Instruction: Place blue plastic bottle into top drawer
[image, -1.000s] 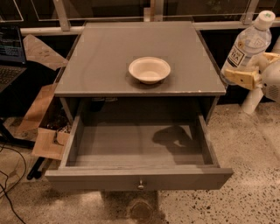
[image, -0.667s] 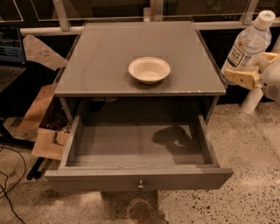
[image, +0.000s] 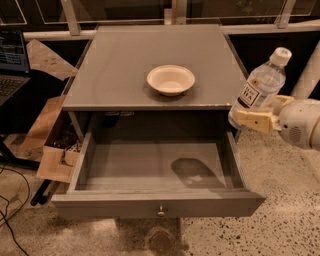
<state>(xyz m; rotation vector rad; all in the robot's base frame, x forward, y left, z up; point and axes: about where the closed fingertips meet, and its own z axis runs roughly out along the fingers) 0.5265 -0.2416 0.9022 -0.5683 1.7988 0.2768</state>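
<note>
Blue plastic bottle (image: 259, 90) sits at the right edge of the frame, level with the tabletop (image: 150, 50); a second ago it was higher and further right, so it has come down and leftward toward the top drawer (image: 150, 204); its base now overlaps the drawer's right wall in the frame, though it is not yet over the interior; judged: the carry is well advanced and release is still outstanding. Gripper (image: 248, 118) enters from the right, its cream fingers (image: 256, 121) clamped on the bottle's lower body. Bottle is clear with a faint blue cast, tilted, white cap (image: 283, 54) toward the upper right, white-and-dark label (image: 250, 92) facing the camera. Drawer stands fully open, grey inside, knob (image: 160, 210) centred on its front; a cream bowl (image: 170, 79) rests on the tabletop.
</note>
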